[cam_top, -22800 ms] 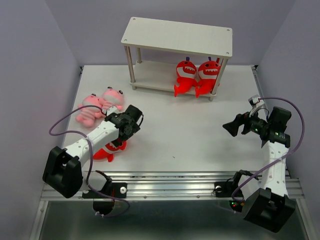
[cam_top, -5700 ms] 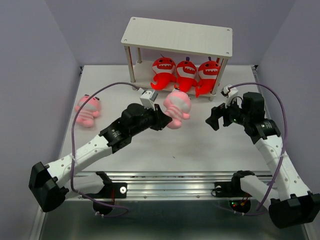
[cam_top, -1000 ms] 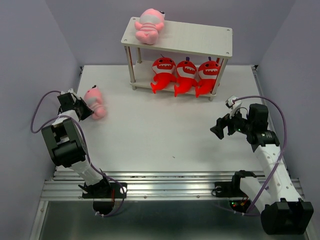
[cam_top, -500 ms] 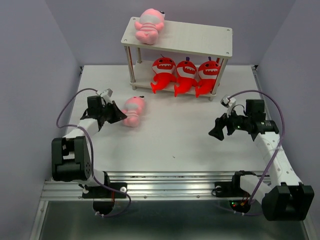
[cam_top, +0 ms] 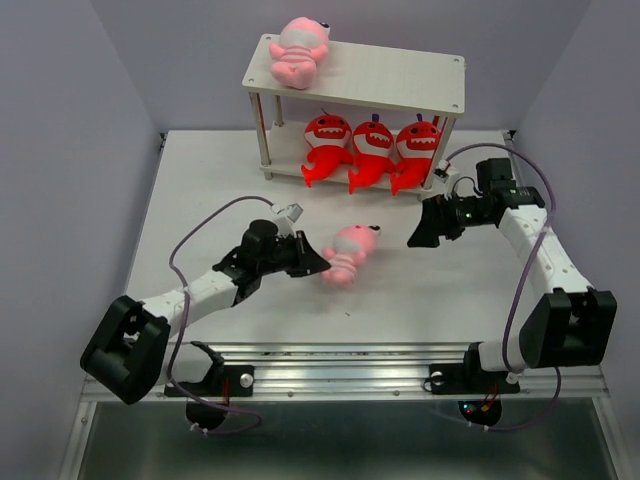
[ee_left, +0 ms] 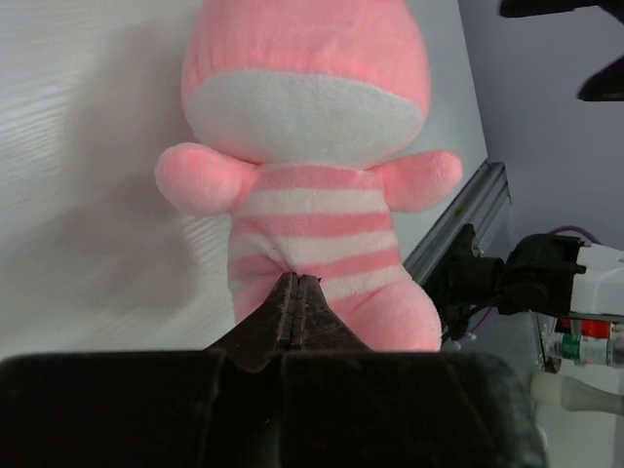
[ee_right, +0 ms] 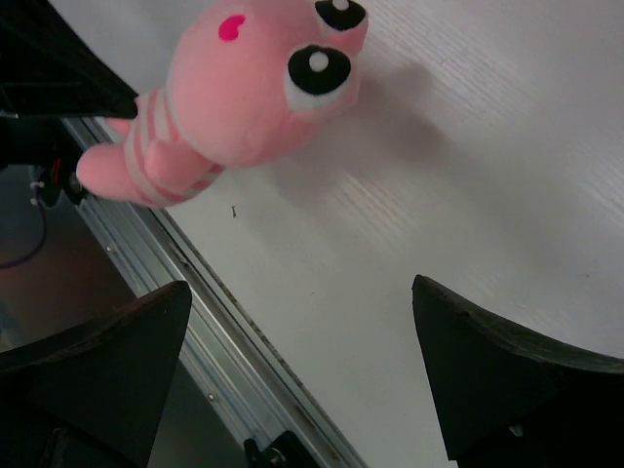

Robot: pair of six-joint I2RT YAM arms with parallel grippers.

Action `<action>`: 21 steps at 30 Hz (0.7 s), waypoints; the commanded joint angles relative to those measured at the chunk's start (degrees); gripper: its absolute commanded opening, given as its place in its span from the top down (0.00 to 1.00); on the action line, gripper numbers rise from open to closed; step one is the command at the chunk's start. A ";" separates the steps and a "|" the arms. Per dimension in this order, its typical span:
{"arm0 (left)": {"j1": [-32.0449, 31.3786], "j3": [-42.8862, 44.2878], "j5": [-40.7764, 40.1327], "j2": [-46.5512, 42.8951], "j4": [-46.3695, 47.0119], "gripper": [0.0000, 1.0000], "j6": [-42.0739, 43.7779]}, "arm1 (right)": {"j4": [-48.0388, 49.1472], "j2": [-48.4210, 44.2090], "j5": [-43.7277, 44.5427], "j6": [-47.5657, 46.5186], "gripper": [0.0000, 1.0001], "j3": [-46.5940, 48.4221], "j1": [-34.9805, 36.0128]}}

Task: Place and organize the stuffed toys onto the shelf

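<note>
The shelf (cam_top: 400, 78) stands at the back of the table. One pale pink stuffed toy (cam_top: 299, 50) lies at the left end of its top board. Three red toys (cam_top: 373, 148) sit side by side on the lower board. My left gripper (cam_top: 312, 262) is shut on the striped lower body of a second pink toy (cam_top: 350, 252) and holds it just over the middle of the table. In the left wrist view that toy (ee_left: 307, 146) fills the frame beyond the closed gripper (ee_left: 297, 283). My right gripper (cam_top: 420, 228) is open, to the toy's right. In the right wrist view, the right gripper (ee_right: 302, 288) stands open, with the toy (ee_right: 253, 88) ahead of it.
An aluminium rail (cam_top: 340, 360) runs along the table's near edge, with both arm bases on it. Purple cables loop off each arm. Lilac walls (cam_top: 70, 150) close in the left, right and back sides. The shelf's right front leg (cam_top: 437, 160) is close behind my right wrist.
My left arm has swung from the table's left edge to its middle, carrying the pink toy. The right gripper has moved back toward the shelf, still open.
</note>
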 commanded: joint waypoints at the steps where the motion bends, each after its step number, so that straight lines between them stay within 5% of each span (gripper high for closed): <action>1: -8.09 4.70 -7.31 4.43 10.98 1.00 -7.84 | 2.31 2.79 6.40 13.90 0.00 -0.12 2.08; 8: -18.47 11.11 -10.05 17.70 18.63 1.00 -12.15 | 13.13 1.39 15.93 29.40 0.00 -6.01 2.60; 21: -23.05 17.71 -10.06 30.82 24.35 1.00 -15.24 | 13.84 7.35 29.81 29.42 0.00 -12.52 2.61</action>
